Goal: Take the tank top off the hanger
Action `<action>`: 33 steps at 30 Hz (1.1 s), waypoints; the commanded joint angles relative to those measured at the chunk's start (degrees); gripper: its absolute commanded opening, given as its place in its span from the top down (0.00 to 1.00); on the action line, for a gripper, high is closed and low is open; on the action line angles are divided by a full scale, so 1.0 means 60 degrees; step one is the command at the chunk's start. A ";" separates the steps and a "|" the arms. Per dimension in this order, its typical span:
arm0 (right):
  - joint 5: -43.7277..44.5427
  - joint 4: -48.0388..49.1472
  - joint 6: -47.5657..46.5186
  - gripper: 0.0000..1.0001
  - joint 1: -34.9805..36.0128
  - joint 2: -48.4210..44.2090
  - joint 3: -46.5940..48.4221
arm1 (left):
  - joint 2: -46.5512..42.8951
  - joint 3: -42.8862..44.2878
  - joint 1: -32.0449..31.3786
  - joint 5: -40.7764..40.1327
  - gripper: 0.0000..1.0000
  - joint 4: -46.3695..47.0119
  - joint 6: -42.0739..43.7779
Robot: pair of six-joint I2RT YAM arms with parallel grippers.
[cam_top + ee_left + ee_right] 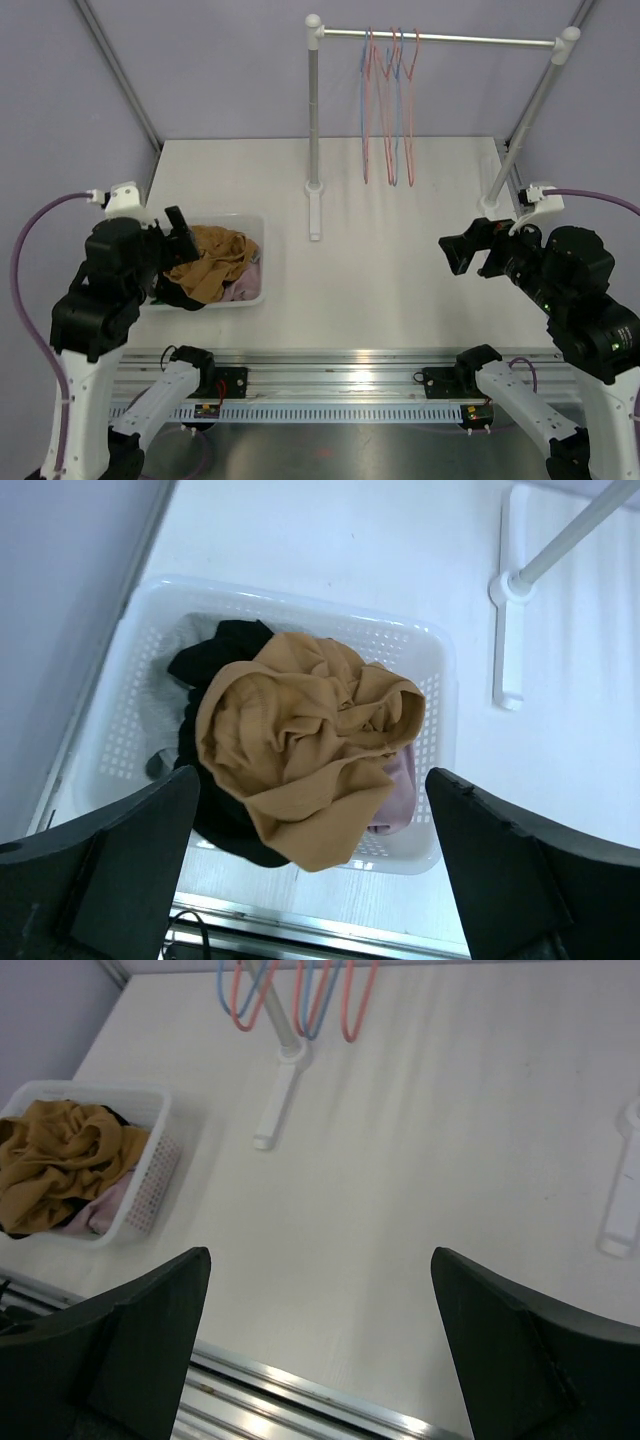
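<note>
Several red and blue wire hangers hang bare on the rail at the back; their lower loops show in the right wrist view. No garment hangs on them. A mustard-brown garment lies crumpled on top of the pile in the white basket; it also shows in the left wrist view and the right wrist view. My left gripper hovers open and empty above the basket's near side. My right gripper is open and empty over bare table at the right.
Under the brown garment lie a black one and a pink one. The rack's left post foot stands right of the basket, and the right post slants near my right arm. A metal rail runs along the near edge.
</note>
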 commanded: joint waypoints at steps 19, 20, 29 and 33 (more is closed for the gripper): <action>0.3599 -0.1161 -0.0219 0.01 -0.0020 -0.2211 -0.1520 | -0.4755 -0.2517 -0.0021 -0.0600 0.01 0.0396 0.0722; 0.3570 -0.1103 -0.0219 0.01 -0.0035 -0.2225 -0.1593 | -0.4770 -0.2518 -0.0021 -0.0614 0.01 0.0411 0.0722; 0.3540 -0.0809 -0.0116 0.01 -0.0035 -0.2343 -0.1857 | -0.4829 -0.2371 -0.0021 -0.0512 0.01 0.0484 0.0781; 0.3467 -0.0721 -0.0131 0.00 -0.0035 -0.2328 -0.1930 | -0.4858 -0.2619 -0.0021 -0.0512 0.01 0.0645 0.0781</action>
